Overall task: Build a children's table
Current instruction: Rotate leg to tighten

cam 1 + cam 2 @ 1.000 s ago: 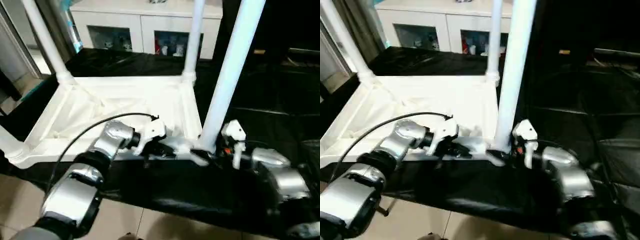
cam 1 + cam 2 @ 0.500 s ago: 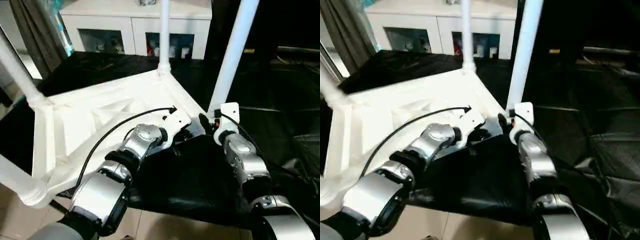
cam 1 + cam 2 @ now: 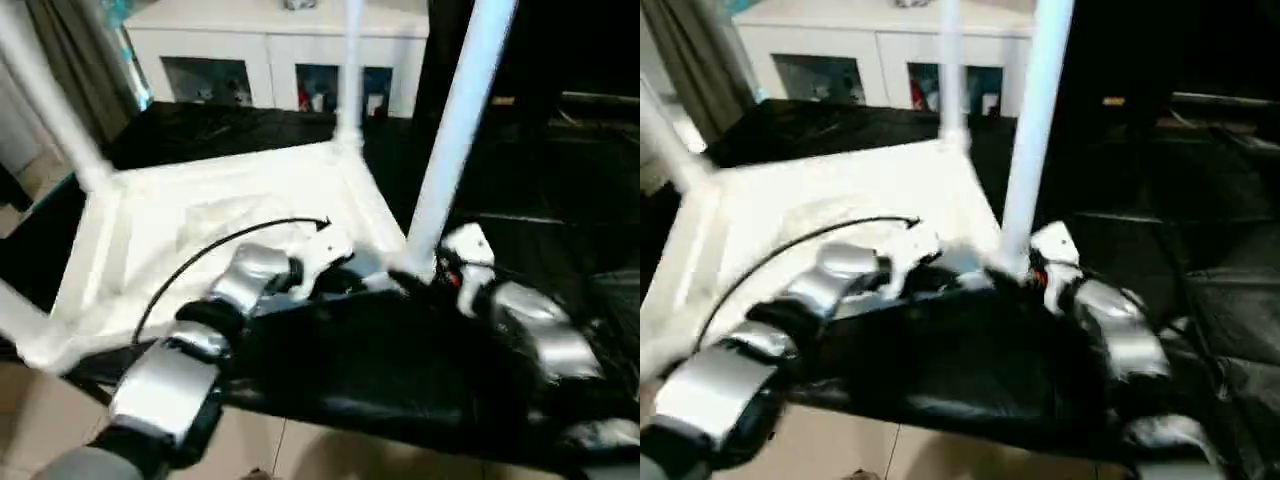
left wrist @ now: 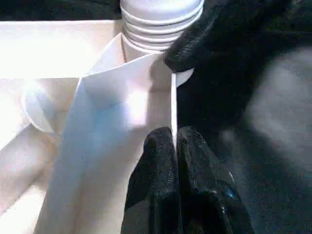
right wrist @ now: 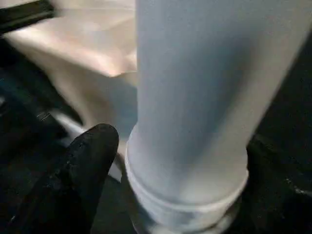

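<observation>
The children's table (image 3: 230, 215) lies upside down on the black-sheeted table (image 3: 560, 180), four legs up. The left gripper (image 4: 174, 141) is pinched tight on the top's thin rim beside a corner socket. The right gripper (image 5: 161, 161) straddles the nearest leg (image 3: 455, 130); one finger (image 5: 90, 161) sits just beside its base, grip unclear.

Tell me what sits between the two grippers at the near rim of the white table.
The near-corner leg stands there in its socket, between left gripper and right gripper, in the left eye view.

All-white children's table (image 3: 230, 200) on a black sheet (image 3: 400, 370); silver forearms (image 3: 170, 375).
</observation>
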Controlling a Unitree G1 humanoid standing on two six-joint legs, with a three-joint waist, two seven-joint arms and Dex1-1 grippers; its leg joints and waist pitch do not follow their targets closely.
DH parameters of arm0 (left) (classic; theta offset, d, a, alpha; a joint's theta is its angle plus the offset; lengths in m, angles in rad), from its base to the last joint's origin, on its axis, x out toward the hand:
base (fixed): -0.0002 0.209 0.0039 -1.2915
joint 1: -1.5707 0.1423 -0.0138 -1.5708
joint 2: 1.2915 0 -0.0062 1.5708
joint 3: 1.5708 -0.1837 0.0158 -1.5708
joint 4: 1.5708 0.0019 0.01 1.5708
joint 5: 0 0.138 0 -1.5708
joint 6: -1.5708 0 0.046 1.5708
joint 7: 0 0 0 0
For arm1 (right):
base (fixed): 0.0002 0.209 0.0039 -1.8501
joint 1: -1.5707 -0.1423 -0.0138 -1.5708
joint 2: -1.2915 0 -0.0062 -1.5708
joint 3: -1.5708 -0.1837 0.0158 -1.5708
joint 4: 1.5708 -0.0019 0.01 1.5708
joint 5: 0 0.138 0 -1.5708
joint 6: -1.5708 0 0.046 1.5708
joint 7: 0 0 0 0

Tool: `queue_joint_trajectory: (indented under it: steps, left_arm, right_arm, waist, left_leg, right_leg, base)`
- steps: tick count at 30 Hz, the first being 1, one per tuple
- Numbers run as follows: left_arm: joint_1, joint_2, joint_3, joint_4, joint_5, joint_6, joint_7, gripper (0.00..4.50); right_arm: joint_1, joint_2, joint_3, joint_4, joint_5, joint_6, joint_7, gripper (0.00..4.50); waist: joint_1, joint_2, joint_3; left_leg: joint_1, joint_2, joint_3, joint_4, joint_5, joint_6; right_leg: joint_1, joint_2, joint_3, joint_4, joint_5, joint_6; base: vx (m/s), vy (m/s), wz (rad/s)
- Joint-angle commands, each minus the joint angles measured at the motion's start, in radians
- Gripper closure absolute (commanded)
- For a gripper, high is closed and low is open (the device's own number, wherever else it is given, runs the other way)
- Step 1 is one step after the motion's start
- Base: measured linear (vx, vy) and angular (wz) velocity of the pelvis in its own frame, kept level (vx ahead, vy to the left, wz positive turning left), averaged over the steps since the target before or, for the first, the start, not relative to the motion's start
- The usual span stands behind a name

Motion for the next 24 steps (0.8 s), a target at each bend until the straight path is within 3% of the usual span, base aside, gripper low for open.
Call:
queue_joint_trajectory:
  steps: [1, 8, 12, 13, 18, 21, 24]
  left_arm:
    - [0.007, 0.01, -0.009, -0.053, -0.047, -0.027, -0.152, 4.5]
    - [0.032, 0.061, -0.001, -0.097, -0.071, -0.004, -0.279, 4.5]
    - [0.041, 0.066, 0.001, -0.11, -0.076, 0.001, -0.284, 4.5]
    - [0.043, 0.066, 0.001, -0.111, -0.076, 0.001, -0.282, 4.5]
    - [0.051, 0.059, 0.01, -0.129, -0.076, 0.011, -0.273, 4.5]
    - [0.048, 0.048, 0.018, -0.121, -0.069, 0.005, -0.228, 4.5]
    - [0.022, 0.02, 0.022, -0.073, -0.022, -0.009, -0.024, 4.5]
  right_arm:
    - [0.01, -0.011, 0.035, -0.06, 0.03, 0.023, 0.11, 0.65]
    - [0.033, -0.057, 0.031, -0.106, 0.068, 0.061, 0.211, 0.65]
    - [0.04, -0.056, 0.04, -0.109, 0.066, 0.07, 0.222, 0.94]
    - [0.04, -0.052, 0.041, -0.111, 0.068, 0.075, 0.221, 1.09]
    - [0.046, -0.04, 0.043, -0.127, 0.076, 0.095, 0.225, 1.51]
    - [0.052, -0.021, 0.036, -0.123, 0.079, 0.102, 0.196, 1.66]
    - [0.035, 0.025, 0.02, -0.041, 0.017, 0.075, 0.027, 1.72]
  waist:
    - [0.006, -0.02, -0.067]
    - [0.019, -0.026, -0.068]
    - [0.022, -0.029, -0.067]
    - [0.02, -0.035, -0.067]
    - [0.021, -0.032, -0.066]
    - [0.02, -0.031, -0.066]
    - [0.013, -0.031, -0.066]
  left_leg:
    - [0.006, 0.072, -0.037, -0.053, -0.08, 0.185]
    - [0.005, 0.077, -0.037, -0.055, -0.074, 0.167]
    - [0.005, 0.073, -0.036, -0.056, -0.073, 0.153]
    - [0.003, 0.072, -0.035, -0.055, -0.071, 0.152]
    - [0.003, 0.072, -0.036, -0.055, -0.065, 0.151]
    - [0.004, 0.072, -0.035, -0.056, -0.068, 0.146]
    - [0.007, 0.071, -0.037, -0.058, -0.081, 0.12]
  right_leg:
    - [0.06, -0.109, 0.065, -0.075, -0.19, -0.145]
    - [0.059, -0.113, 0.067, -0.069, -0.163, -0.163]
    - [0.059, -0.112, 0.066, -0.075, -0.2, -0.145]
    - [0.06, -0.11, 0.065, -0.075, -0.205, -0.14]
    - [0.059, -0.112, 0.065, -0.076, -0.215, -0.133]
    - [0.057, -0.111, 0.065, -0.078, -0.226, -0.13]
    - [0.054, -0.111, 0.064, -0.08, -0.242, -0.131]
  base:
    - [0.0, 0.0, 0.0]
    - [0.0, 0.0, 0.0]
    - [0.0, 0.0, 0.0]
    - [0.0, 0.0, 0.0]
    - [0.0, 0.0, 0.0]
    - [0.0, 0.0, 0.0]
    - [0.0, 0.0, 0.0]
